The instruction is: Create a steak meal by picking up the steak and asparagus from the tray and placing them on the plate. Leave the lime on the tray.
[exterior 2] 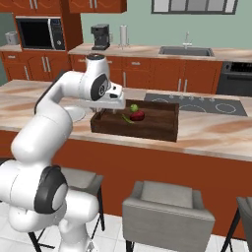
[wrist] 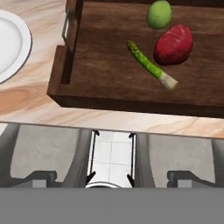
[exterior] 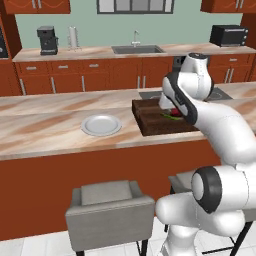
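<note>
You have moved nothing yet: the steak (wrist: 173, 44), asparagus (wrist: 151, 65) and lime (wrist: 159, 14) all lie in the tray (wrist: 100, 83), the plate (wrist: 11, 43) is bare, and your gripper's (exterior 2: 109, 109) jaws are open.

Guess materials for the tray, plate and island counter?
Tray: looks like dark brown wood, matte, with visible grain streaks on its floor. Plate: pale grey-white and smooth, probably ceramic, though a rendered look can't settle it. Counter: beige stone-like slab with reddish veining, likely marble or a laminate copy.
</note>
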Robot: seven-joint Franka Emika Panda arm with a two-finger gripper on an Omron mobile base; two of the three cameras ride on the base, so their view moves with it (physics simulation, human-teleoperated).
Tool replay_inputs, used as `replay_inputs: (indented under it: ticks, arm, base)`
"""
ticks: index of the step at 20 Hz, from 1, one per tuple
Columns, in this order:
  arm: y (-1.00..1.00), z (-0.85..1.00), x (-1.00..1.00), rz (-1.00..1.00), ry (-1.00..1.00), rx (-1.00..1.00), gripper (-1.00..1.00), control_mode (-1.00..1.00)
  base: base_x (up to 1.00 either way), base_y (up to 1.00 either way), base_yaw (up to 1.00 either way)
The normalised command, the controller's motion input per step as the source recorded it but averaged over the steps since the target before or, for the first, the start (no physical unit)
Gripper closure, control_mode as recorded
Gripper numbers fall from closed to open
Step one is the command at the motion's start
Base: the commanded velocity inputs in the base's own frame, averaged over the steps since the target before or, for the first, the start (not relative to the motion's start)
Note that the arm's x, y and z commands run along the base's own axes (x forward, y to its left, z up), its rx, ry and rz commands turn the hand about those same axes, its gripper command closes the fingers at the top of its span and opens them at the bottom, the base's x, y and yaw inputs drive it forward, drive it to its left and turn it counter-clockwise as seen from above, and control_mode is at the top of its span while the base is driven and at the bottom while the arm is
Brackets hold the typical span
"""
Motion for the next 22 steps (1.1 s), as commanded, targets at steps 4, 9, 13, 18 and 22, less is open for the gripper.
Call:
replay_inputs:
  ticks: [4, 9, 13, 18, 22]
  arm:
    - [-0.25, -0.28, 0.19, 0.00, 0.00, -0.05, -1.00, -1.00]
    - [-0.15, -0.30, 0.31, 0.01, 0.00, -0.03, -1.00, -1.00]
    - [-0.30, -0.18, 0.51, 0.01, 0.06, 0.00, -1.00, -1.00]
    - [-0.33, -0.09, 0.50, 0.00, 0.01, 0.02, -1.00, -1.00]
    - [-0.18, -0.20, 0.44, 0.01, 0.02, 0.00, -1.00, -1.00]
  base:
    - [0.00, 0.00, 0.00]
    - [0.00, 0.00, 0.00]
    - [0.00, 0.00, 0.00]
    - [0.00, 0.00, 0.00]
    - [0.00, 0.00, 0.00]
